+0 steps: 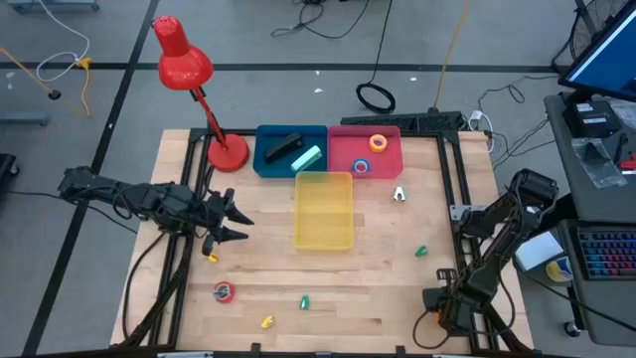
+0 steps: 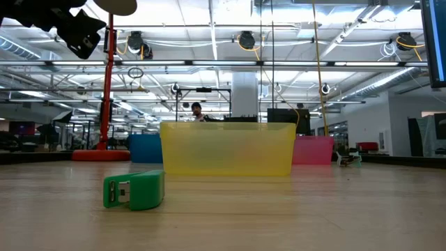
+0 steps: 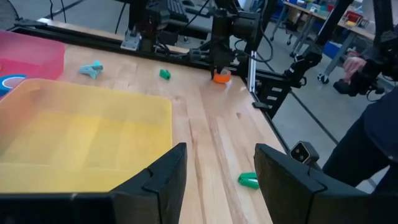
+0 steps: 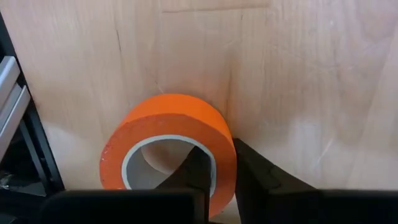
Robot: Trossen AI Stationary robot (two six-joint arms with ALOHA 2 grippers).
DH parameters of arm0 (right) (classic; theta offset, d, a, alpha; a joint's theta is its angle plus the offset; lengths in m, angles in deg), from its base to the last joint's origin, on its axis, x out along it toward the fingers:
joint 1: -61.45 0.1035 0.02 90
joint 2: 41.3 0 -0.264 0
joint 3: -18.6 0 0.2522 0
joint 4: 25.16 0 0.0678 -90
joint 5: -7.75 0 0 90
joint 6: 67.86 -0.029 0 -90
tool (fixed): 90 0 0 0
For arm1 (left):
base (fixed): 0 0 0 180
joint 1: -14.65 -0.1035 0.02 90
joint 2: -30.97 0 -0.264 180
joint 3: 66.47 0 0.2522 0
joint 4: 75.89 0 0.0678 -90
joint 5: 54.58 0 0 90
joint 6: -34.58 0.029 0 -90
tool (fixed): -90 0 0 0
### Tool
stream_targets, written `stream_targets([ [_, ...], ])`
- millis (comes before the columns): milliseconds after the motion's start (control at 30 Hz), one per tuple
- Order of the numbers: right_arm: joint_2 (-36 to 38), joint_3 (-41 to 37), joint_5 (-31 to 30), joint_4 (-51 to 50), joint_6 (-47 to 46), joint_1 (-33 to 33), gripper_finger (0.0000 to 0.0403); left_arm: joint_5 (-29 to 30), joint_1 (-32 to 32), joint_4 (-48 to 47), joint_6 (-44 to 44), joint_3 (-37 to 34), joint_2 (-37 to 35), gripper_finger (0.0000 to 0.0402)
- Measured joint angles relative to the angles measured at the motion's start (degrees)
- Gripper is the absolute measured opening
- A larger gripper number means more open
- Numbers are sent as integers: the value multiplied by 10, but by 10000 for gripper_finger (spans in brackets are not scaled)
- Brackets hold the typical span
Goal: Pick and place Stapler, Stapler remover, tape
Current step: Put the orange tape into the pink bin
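An orange tape roll [image 4: 168, 118] lies on the wood near the table's near right corner, with my right gripper [image 4: 219, 152] shut on it, also seen far off in the left wrist view [image 3: 221, 76]. My left gripper [image 3: 214, 180] hovers open at the table's left [image 1: 234, 221], beside the yellow bin [image 1: 323, 237], touching nothing. A black stapler [image 1: 281, 147] lies in the blue bin [image 1: 264, 164]. Orange [image 1: 378, 142] and blue [image 1: 361, 166] rolls lie in the pink bin [image 1: 343, 149]. A red roll [image 1: 224, 291] and a pale stapler remover [image 1: 398, 194] lie on the table. My right gripper pinches the orange roll's wall [image 4: 225, 163] on the right-hand side in the right wrist view, one finger [image 4: 198, 169] inside the open centre and one finger [image 4: 255, 174] outside. The fingers come steeply from above. The roll sits on the table top.
A red desk lamp [image 1: 184, 65] stands at the far left with its base [image 1: 228, 153] beside the blue bin. Small green pieces [image 1: 420, 252] [image 1: 305, 300] and yellow ones [image 1: 266, 321] [image 1: 212, 257] are scattered near the front. A green stapler-like piece [image 2: 134, 190] lies before the low camera.
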Motion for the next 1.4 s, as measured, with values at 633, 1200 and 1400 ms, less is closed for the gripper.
stream_targets([
  [633,320,-3,-184,-40,161,-373,30,-55,0,-22,25,0,-22,189],
  [1200,252,-1,-257,286,369,-867,30,-57,-2,-26,65,0,-63,189],
  [1400,178,-2,-253,281,403,-923,30,-60,-2,-11,63,0,-63,189],
])
